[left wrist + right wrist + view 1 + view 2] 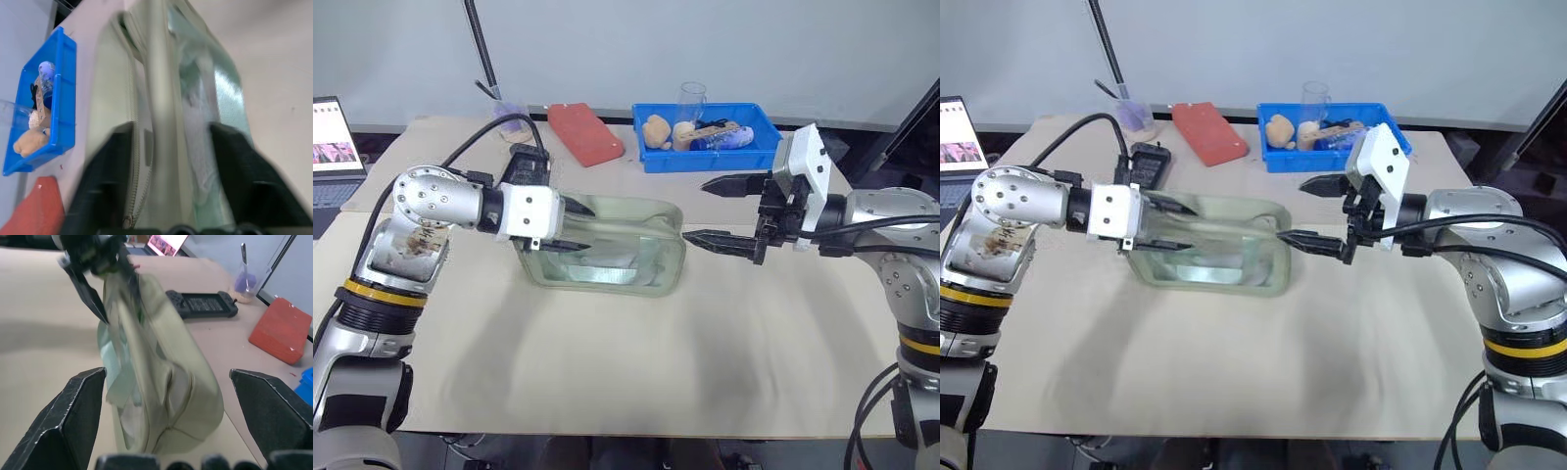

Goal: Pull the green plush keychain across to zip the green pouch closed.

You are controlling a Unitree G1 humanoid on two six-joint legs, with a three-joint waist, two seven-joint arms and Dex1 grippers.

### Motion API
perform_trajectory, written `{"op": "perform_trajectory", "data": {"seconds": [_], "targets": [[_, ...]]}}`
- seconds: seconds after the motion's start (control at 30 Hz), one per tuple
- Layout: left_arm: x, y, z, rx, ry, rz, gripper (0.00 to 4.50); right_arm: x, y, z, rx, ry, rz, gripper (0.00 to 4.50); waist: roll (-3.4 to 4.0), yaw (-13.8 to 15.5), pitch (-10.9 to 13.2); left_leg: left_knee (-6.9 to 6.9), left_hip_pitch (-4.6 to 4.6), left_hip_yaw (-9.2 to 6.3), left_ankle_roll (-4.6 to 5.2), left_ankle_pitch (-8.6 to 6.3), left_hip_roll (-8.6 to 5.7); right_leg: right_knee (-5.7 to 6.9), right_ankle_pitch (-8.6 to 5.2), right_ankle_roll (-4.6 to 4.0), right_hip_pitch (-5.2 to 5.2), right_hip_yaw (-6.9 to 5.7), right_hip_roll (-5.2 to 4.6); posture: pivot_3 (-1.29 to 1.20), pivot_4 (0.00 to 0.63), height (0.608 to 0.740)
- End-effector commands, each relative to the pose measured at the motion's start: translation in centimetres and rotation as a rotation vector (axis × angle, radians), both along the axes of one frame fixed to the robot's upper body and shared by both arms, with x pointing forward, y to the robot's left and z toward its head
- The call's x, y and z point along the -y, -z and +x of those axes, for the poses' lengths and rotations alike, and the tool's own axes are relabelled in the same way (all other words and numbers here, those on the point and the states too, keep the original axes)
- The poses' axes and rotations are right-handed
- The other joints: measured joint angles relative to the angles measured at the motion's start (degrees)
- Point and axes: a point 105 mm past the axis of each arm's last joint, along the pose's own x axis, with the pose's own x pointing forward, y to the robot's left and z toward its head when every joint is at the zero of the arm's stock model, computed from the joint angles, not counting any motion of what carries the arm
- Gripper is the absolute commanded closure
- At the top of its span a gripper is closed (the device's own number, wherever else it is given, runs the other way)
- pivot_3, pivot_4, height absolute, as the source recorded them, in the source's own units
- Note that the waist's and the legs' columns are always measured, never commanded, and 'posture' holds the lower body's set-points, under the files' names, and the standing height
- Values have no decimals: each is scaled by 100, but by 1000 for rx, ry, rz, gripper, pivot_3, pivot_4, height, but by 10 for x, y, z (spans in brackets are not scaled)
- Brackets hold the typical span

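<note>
Left claw [570, 226] spread open astride the left end of the green pouch [626, 257], one finger either side of the top, nothing pinched. Right claw [717, 211] gaped wide just off the pouch's right end, lower fingertip touching or nearly touching it, empty. Lay mid-worktop [607, 382], that pouch, long side running left to right. Could not make out the green plush keychain. Farther back: red case [585, 132], blue bin [710, 137], black controller [1146, 164].
</note>
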Motion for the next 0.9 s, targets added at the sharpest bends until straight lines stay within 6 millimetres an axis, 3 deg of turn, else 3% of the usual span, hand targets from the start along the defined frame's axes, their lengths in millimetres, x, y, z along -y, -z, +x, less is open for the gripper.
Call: {"op": "perform_trajectory", "data": {"seconds": [0.03, 0.07, 0.17, 0.3, 0.43, 0.73, 0.77, 0.9], "targets": [[13, -36, -19, -77, 54, -184, 266, -1, 2, 2, 56, 4, -31, 0, 0, 0, 0, 1, 0, -1, 0, 0, 0, 1, -1, 1, 0, 0, 0, 0, 150, 740], [17, -41, -25, -120, 70, -219, 67, -2, 4, 4, 59, 5, -38, 0, 0, -5, 0, 1, 0, -1, 0, 0, -1, 1, -1, 2, 0, 0, -1, 0, 150, 740], [26, -54, -42, -246, 117, -291, 67, -8, 9, 9, 58, 1, -38, 0, 0, -29, 0, 6, 0, -3, 0, 0, -1, 3, -3, 6, 1, 0, 1, 0, 150, 740], [26, -51, -53, -301, 117, -250, 67, -16, 19, 12, 41, -19, -37, 0, 0, -52, 0, 8, 6, -9, 0, 0, -1, 8, -5, 10, 5, 0, 5, 0, 150, 740], [22, -47, -57, -305, 97, -229, 0, -19, 28, 13, 22, -40, -47, 1142, 0, -46, 0, 8, 11, -9, 0, 0, 1, 16, -5, 6, 5, 1, 8, 0, 150, 740], [9, -48, -54, -296, -4, -272, 0, -26, 31, 15, 6, -79, -29, 4273, 0, -37, 0, 11, 11, -8, 0, 0, 1, 16, -5, 6, 7, 1, 7, 0, 150, 740], [5, -50, -50, -292, -37, -301, 0, -26, 32, 15, 4, -83, -31, 4481, 0, -37, 0, 11, 12, -8, 0, 0, 1, 16, -5, 6, 7, 1, 7, 0, 150, 740], [-29, -64, -31, -254, -231, -437, 0, -25, 31, 17, 10, -80, -31, 4481, 0, -38, 0, 11, 15, -9, 0, 0, 1, 21, -5, 5, 7, 1, 7, 0, 150, 740]]}}
